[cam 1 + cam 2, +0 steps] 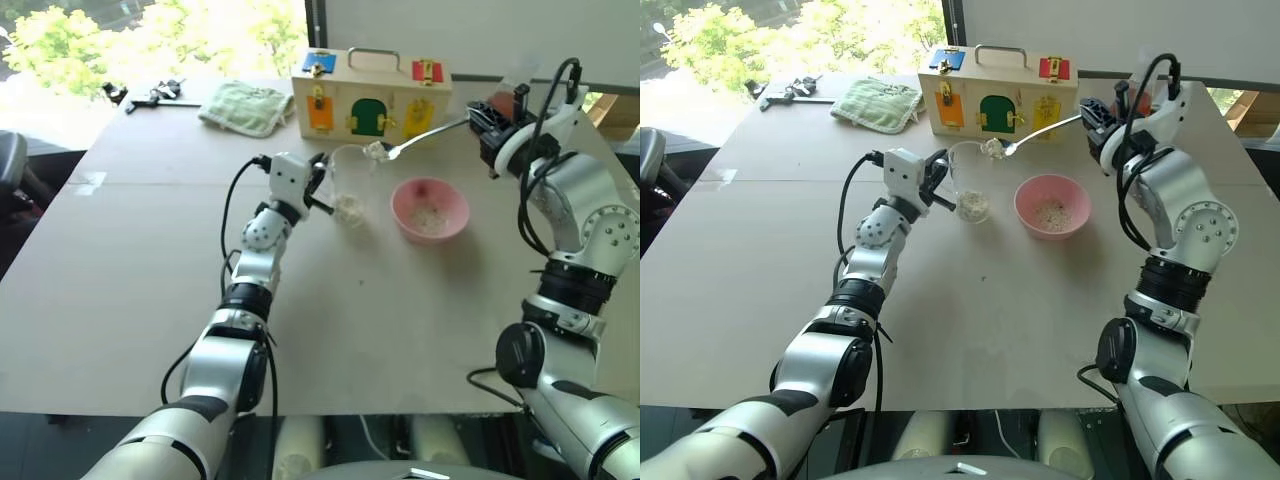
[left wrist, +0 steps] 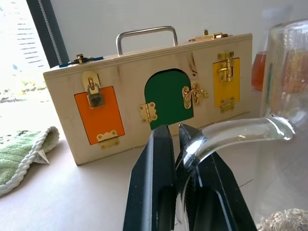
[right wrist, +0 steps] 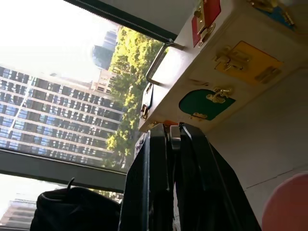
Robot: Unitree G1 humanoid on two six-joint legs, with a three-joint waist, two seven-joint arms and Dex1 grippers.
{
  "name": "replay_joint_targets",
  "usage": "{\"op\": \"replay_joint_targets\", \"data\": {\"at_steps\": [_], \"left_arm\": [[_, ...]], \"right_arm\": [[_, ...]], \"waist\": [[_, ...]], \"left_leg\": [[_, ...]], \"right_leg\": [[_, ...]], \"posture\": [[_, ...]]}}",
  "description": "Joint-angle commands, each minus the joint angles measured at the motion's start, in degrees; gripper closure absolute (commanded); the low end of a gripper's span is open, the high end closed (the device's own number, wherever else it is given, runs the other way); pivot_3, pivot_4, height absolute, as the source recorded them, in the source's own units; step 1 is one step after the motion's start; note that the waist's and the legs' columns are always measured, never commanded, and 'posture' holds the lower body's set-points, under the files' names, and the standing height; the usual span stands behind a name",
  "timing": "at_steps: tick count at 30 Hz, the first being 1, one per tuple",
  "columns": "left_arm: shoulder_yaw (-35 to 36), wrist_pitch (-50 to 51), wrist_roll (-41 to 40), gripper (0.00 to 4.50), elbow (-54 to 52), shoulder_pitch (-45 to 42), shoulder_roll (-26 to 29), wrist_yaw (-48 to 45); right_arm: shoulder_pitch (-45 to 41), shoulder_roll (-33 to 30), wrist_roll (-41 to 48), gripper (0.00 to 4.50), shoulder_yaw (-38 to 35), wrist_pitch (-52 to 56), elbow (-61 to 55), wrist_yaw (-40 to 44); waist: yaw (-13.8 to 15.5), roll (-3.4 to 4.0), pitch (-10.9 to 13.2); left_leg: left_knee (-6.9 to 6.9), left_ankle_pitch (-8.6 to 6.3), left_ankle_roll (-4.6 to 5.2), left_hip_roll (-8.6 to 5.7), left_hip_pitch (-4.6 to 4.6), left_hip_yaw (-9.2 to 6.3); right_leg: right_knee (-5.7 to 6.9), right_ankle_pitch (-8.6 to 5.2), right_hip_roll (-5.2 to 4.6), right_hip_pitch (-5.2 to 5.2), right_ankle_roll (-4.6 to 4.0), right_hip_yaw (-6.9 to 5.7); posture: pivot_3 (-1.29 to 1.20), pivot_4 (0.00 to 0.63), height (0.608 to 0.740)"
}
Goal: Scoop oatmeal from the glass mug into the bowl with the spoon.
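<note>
Right gripper (image 1: 1097, 122), clenched on the spoon (image 1: 1035, 135), held a loaded scoop of oatmeal (image 1: 992, 148) above the glass mug (image 1: 966, 185), whose handle the left gripper (image 1: 938, 180) pinched. Next, it would need carrying right and nearer, over the pink bowl (image 1: 1052, 205), then tipping.

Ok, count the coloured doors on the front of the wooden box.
3 on the wooden box: orange door at one end, green door in the middle, yellow door at the other.
</note>
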Motion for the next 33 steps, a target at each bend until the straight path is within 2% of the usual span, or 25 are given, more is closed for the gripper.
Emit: {"op": "replay_joint_targets", "data": {"at_steps": [1, 11, 15, 19, 23, 28, 33], "left_arm": [[1.1, -2.9, -0.5, 4.45, -0.7, -2.0, 0.4, 0.3], [0.9, -3.9, -0.3, 4.45, 0.7, -2.4, 0.7, 0.3], [0.9, -4.0, -0.3, 4.45, 0.9, -2.3, 0.8, 0.2], [0.9, -4.1, -0.4, 4.45, 0.6, -1.9, 1.0, 0.1], [0.8, -4.1, -0.4, 4.45, 0.3, -1.4, 0.9, 0.0], [0.6, -4.2, -0.3, 4.45, -0.2, -0.8, 0.9, -0.1], [0.6, -4.2, -0.3, 4.45, -0.5, -0.3, 1.2, 0.0]], "right_arm": [[1.1, -2.6, 4.1, 4.50, -0.9, -0.6, -3.6, -0.5], [8.3, -7.8, 4.6, 4.50, -1.0, -1.9, -4.1, 0.3], [10.1, -9.7, 0.9, 4.50, 0.9, -1.5, -3.6, 3.2], [11.6, -14.6, -9.0, 4.50, 7.0, 0.3, -4.3, 9.3], [8.9, -18.5, -19.4, 4.50, 13.4, -0.5, -5.6, 16.3], [4.8, -21.4, -28.3, 4.50, 18.8, -0.7, -8.6, 23.7], [1.6, -27.3, -39.4, 4.50, 28.2, -1.7, -14.5, 37.2]], "waist": [[0.0, 0.00, 0.0], [0.0, 0.00, 0.0], [0.0, 0.00, 0.0], [0.0, 0.00, 0.0], [0.0, 0.00, 0.0], [0.0, 0.00, 0.0], [0.2, 0.00, 0.0]], "left_leg": [[-0.01, 0.00, 0.00, 0.00, 0.00, 0.01], [-0.02, 0.00, 0.00, 0.00, 0.01, 0.01], [-0.02, 0.00, 0.00, 0.00, 0.01, 0.02], [-0.02, 0.00, 0.00, -0.01, 0.01, 0.02], [-0.02, 0.00, 0.01, -0.01, 0.01, 0.02], [-0.02, 0.00, 0.00, -0.01, 0.01, 0.00], [-0.02, 0.00, 0.01, -0.01, -0.02, -0.02]], "right_leg": [[0.00, 0.00, 0.00, 0.00, 0.00, 0.00], [-0.02, 0.00, 0.00, 0.00, 0.00, 0.01], [-0.02, 0.00, 0.00, 0.00, 0.00, 0.01], [-0.02, 0.00, 0.00, 0.00, 0.00, 0.02], [-0.03, 0.00, 0.00, 0.00, 0.00, 0.02], [-0.03, 0.00, 0.01, -0.01, 0.00, 0.01], [-0.09, 0.00, 0.01, -0.01, 0.01, -0.03]], "posture": [[0.00, 0.150, 0.740], [0.00, 0.150, 0.740], [0.00, 0.150, 0.740], [0.00, 0.150, 0.740], [0.00, 0.150, 0.740], [0.00, 0.150, 0.740], [0.00, 0.150, 0.740]]}}
